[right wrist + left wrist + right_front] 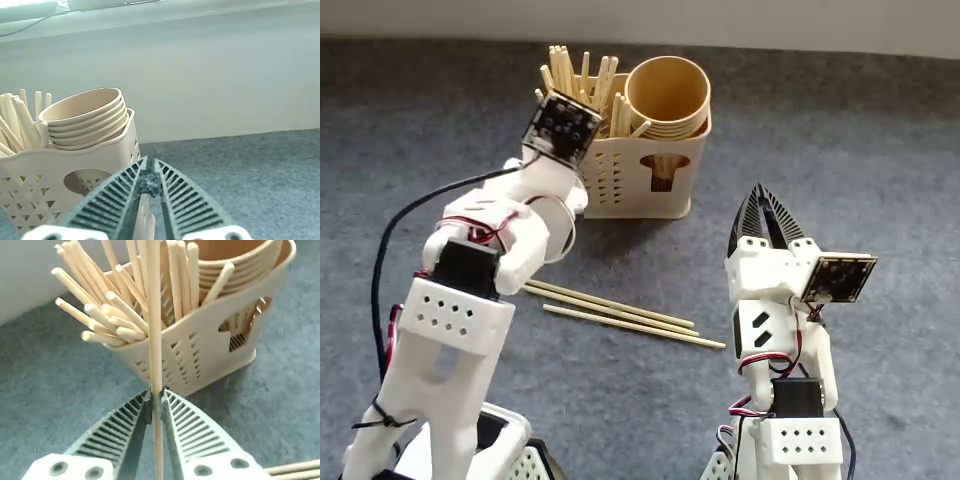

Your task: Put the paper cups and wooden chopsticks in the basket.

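Left claw pinches chopstick, apparently over basket rim.

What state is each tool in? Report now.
Left tool: closed on a wooden chopstick.
Right tool: closed, holding nothing.
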Controlling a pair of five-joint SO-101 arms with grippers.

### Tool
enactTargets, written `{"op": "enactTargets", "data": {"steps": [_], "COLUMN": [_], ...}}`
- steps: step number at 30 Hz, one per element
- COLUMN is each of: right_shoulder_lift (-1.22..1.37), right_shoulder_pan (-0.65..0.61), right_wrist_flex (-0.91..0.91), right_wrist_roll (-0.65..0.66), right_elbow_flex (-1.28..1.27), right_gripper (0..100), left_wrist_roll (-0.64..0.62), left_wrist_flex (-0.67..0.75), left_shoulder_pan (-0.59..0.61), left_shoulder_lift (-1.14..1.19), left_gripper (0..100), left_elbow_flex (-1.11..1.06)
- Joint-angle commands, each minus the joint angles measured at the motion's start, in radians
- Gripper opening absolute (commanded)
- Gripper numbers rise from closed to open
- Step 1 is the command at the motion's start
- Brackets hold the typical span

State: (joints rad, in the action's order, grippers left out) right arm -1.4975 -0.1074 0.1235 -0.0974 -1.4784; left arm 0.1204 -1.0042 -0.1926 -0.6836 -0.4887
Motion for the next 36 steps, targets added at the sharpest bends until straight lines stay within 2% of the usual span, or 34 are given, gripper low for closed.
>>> {"op": "enactTargets", "data": {"steps": [1,5,18,28,36], "right_shoulder_lift": [-0.016,-0.016,-0.016,-0.016,-0.016], "right_shoulder_pan": [-0.008,-0.008,-0.008,-0.008,-0.008], "right_wrist_flex": [-0.005,-0.005,-0.005,-0.005,-0.005], "right_wrist_roll": [0.0,0.0,0.0,0.0,0.0], "right_elbow_flex": [0.005,0.005,0.005,0.005,0.005], "right_gripper": [0.9,0.9,0.9,0.9,0.9], "left_wrist_roll": [-0.072,-0.098,-0.101,-0.206,-0.203], "left_wrist_flex": [0.041,0.077,0.508,0.789,0.836], "left_shoulder_pan": [0.033,0.035,0.025,0.022,0.031], "left_shoulder_lift": [-0.027,-0.021,-0.008,0.205,0.383], "left_gripper": [1,1,1,1,1], "left_elbow_flex": [0.114,0.18,0.186,0.197,0.188]}}
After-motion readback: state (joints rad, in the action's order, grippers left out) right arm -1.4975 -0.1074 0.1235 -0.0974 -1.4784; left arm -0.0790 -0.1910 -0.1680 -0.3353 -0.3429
